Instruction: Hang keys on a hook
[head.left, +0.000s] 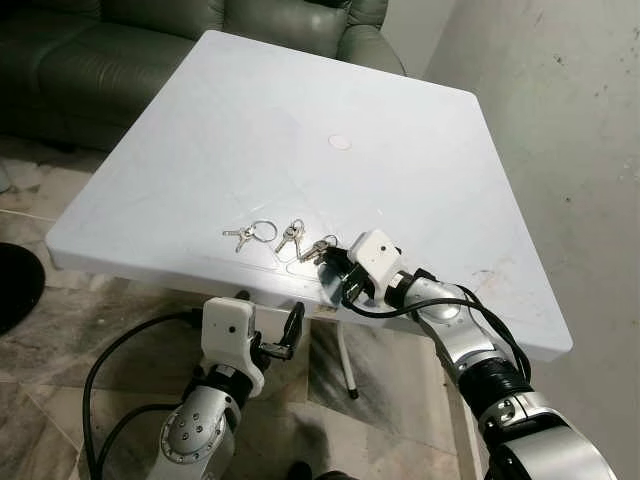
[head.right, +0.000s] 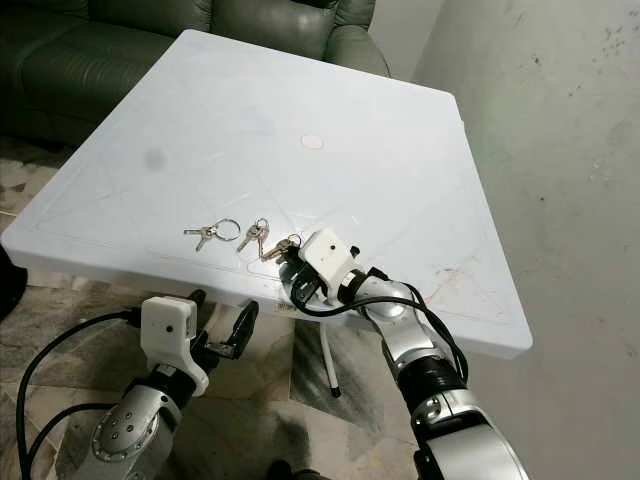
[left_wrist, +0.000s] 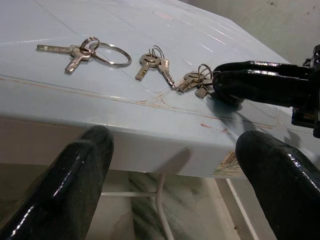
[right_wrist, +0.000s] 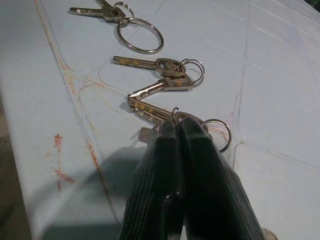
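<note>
We're looking down on the white tabletop (head.left: 420, 150), and three key bunches lie in a row near its front edge. Farthest to our left sits the big-ring bunch (head.left: 252, 235), then the middle bunch (head.left: 291, 236) just beside it, then the near bunch (head.left: 316, 249). Our right claw (head.left: 328, 258) rests on the tabletop right at that near bunch, and in the right wrist view its two black fingers (right_wrist: 197, 165) are pressed together, clenched on the near bunch with the ring poking out beside them. Our left claw (head.left: 292, 330) hangs in front of the tabletop's front edge, its fingers (left_wrist: 75, 175) spread wide and gripping nothing. A dark green sofa (head.left: 120, 50) stands behind the tabletop, a grey wall (head.left: 580, 150) runs along our right, and marbled floor (head.left: 60, 330) shows underneath.
</note>
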